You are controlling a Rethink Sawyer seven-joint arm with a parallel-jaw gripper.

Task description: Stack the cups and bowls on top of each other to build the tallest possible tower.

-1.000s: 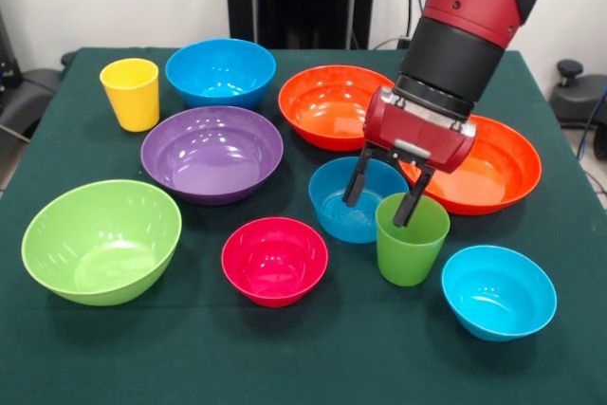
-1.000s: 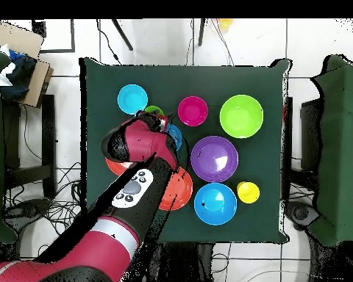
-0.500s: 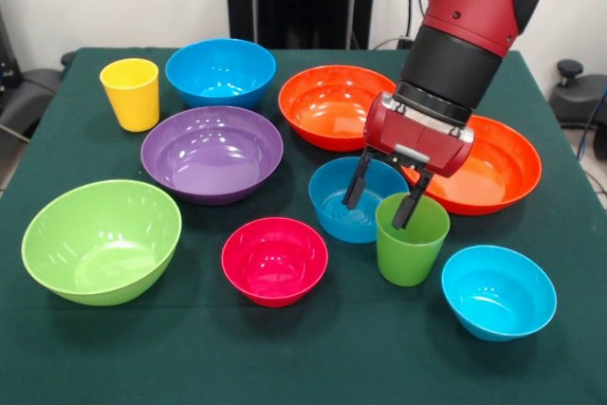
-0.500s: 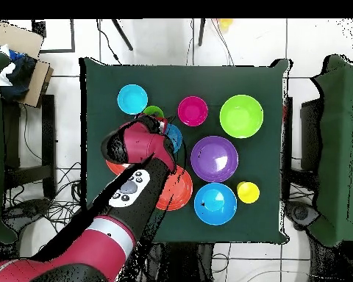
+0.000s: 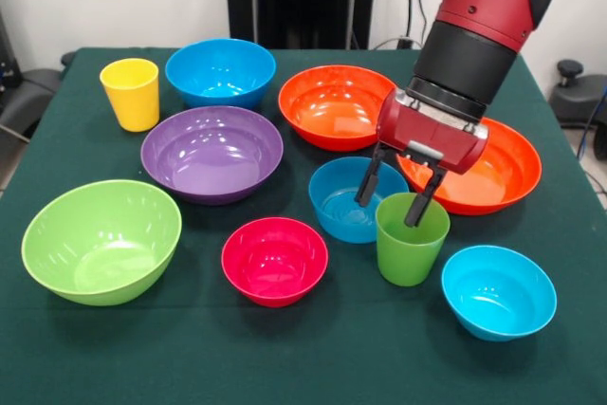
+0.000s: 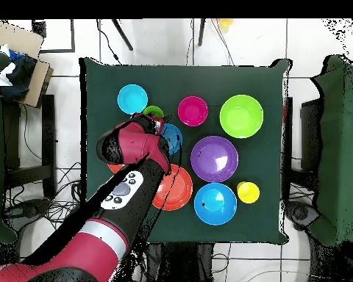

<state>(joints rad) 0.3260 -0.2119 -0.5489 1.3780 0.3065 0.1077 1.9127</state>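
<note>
My gripper is open and hangs low over the light green cup. One finger dips inside the cup's mouth, and the other is outside it, over the small blue bowl. The yellow cup stands at the far left. Two orange bowls, a large blue bowl, a purple bowl, a lime green bowl, a pink-red bowl and a cyan bowl each sit singly on the cloth. No tower is in view. From overhead, the arm covers the gripper.
The dark green tablecloth ends close in front of the lime green, pink-red and cyan bowls. Dark equipment bases stand at both sides of the table. A cardboard box lies on the floor near a corner.
The gripper has shifted slightly to the right in the front view and stays open over the green cup. No cup or bowl has moved.
</note>
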